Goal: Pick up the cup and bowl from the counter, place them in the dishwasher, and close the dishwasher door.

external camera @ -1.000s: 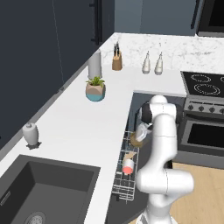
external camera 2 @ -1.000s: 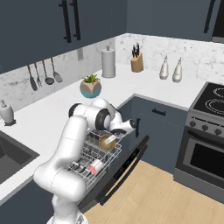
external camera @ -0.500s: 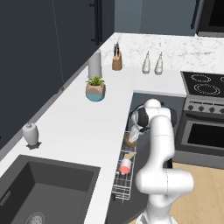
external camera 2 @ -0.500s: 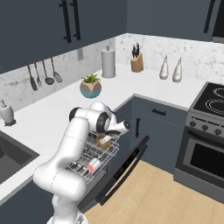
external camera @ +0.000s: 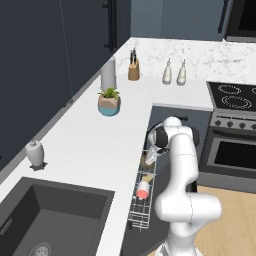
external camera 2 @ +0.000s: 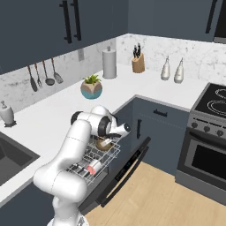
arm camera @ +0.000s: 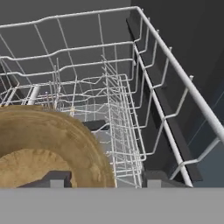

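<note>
One gripper (arm camera: 100,178) sits low in the white wire rack (arm camera: 144,109), its jaws spread to either side of the rim of one wooden bowl (arm camera: 52,146); whether they touch it I cannot tell. The bowl stands tilted on edge among the rack wires. One cup (external camera: 143,189) lies on its side in the same rack, its red end facing up toward the camera. The dishwasher door (external camera 2: 126,170) hangs open. Beyond, the white marbled counter (external camera: 95,145) carries one potted plant (external camera: 109,101), one grey cylinder (external camera: 108,74) and two bottles (external camera: 174,73).

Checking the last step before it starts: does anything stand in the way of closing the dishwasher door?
Yes. The white wire rack is pulled out over the open dishwasher door, holding the cup and bowl, with the gripper down in it.
</note>
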Motion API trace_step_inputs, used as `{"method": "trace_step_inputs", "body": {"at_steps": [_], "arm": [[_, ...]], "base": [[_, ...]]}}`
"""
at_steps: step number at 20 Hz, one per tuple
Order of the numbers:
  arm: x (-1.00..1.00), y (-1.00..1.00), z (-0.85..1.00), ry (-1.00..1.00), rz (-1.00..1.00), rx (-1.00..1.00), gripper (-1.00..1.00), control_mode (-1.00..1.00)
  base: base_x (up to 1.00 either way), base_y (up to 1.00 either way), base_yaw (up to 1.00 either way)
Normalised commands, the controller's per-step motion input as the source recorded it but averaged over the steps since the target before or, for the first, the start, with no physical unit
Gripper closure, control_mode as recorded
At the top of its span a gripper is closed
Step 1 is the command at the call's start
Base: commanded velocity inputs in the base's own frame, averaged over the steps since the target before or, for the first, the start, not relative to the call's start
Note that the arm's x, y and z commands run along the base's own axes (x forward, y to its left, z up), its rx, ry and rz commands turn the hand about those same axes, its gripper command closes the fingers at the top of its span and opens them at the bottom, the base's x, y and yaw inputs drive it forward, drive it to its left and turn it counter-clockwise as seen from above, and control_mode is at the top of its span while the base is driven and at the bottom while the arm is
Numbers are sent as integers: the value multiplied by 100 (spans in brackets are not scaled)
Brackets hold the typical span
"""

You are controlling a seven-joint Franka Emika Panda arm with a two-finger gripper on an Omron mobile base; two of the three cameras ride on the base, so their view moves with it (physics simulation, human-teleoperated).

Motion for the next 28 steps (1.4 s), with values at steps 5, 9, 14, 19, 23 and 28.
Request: {"method": "trace_step_inputs", "body": {"at_steps": [5,9,14,19,23,28], "arm": [[-20,-64,29,-3,-4,3,-100,-100],[-72,-47,45,-9,-7,0,-100,-100],[-100,-52,60,-35,-2,1,-100,-100],[-100,-21,91,-28,-4,0,-100,-100],[-90,-41,60,-21,-6,2,-100,-100],[-69,-93,30,-7,0,2,-100,-100]], "base": [[0,0,0],[0,0,0],[0,0,0],[0,0,0],[0,0,0],[0,0,0]]}}
